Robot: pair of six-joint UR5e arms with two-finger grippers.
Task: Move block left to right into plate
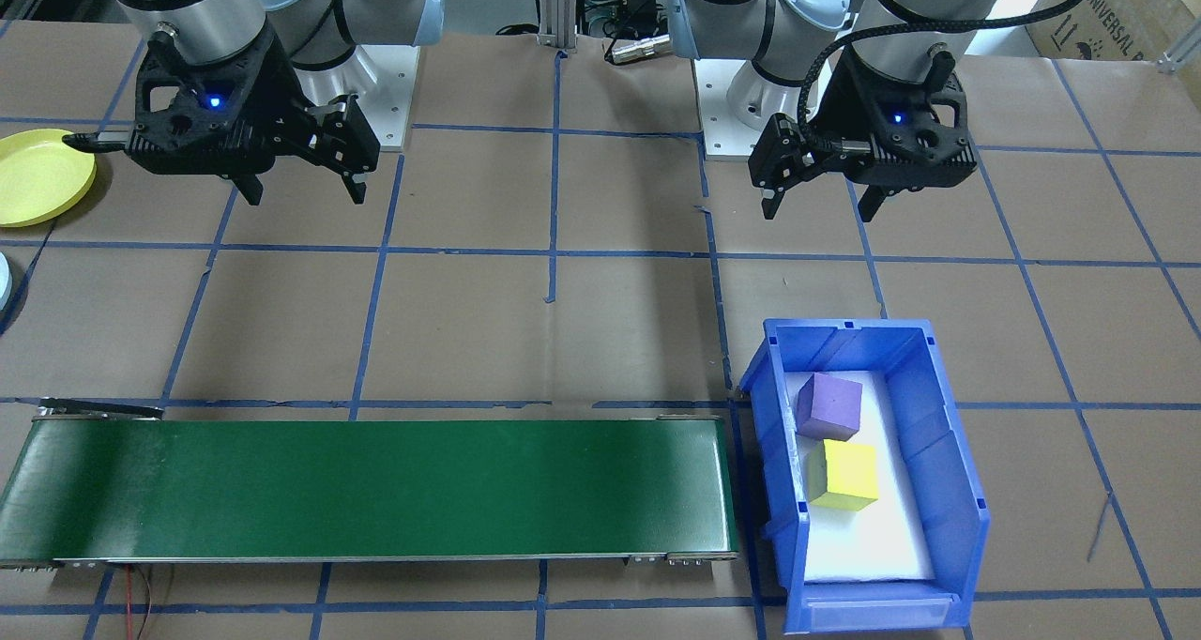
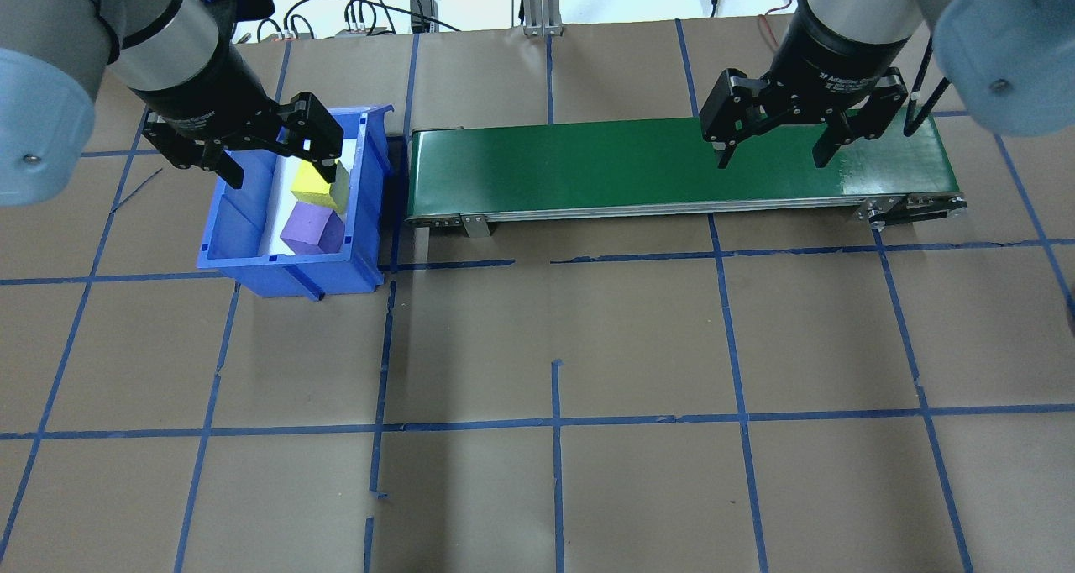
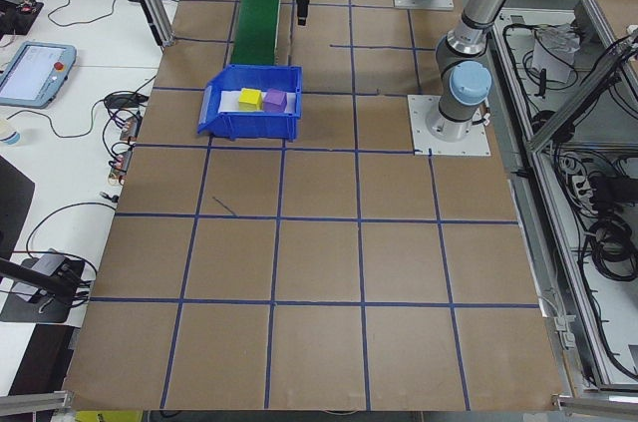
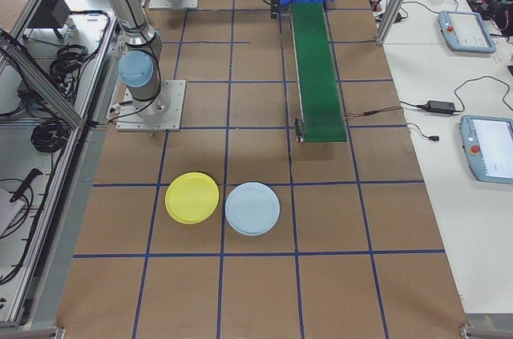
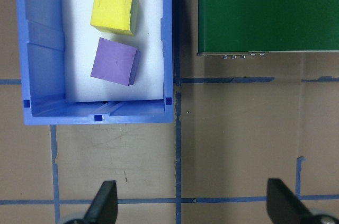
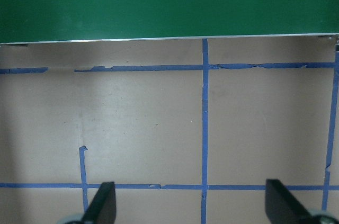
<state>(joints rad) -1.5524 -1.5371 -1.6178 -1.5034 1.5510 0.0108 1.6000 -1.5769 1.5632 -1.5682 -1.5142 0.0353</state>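
Note:
A purple block (image 1: 829, 405) and a yellow block (image 1: 844, 474) lie side by side on white padding in a blue bin (image 1: 948, 452). In the left wrist view the purple block (image 5: 115, 62) sits nearer than the yellow block (image 5: 113, 9). My left gripper (image 1: 816, 210) hangs open and empty above the table, short of the bin on the robot's side. My right gripper (image 1: 305, 194) is also open and empty, near the other end of the table. A yellow plate (image 4: 191, 197) and a light blue plate (image 4: 252, 208) lie flat beyond the belt's far end.
A long green conveyor belt (image 2: 672, 165) runs between the bin and the right arm's side, its end almost against the bin (image 2: 369, 212). Brown paper with blue tape lines covers the table. Tablets and cables lie on side benches.

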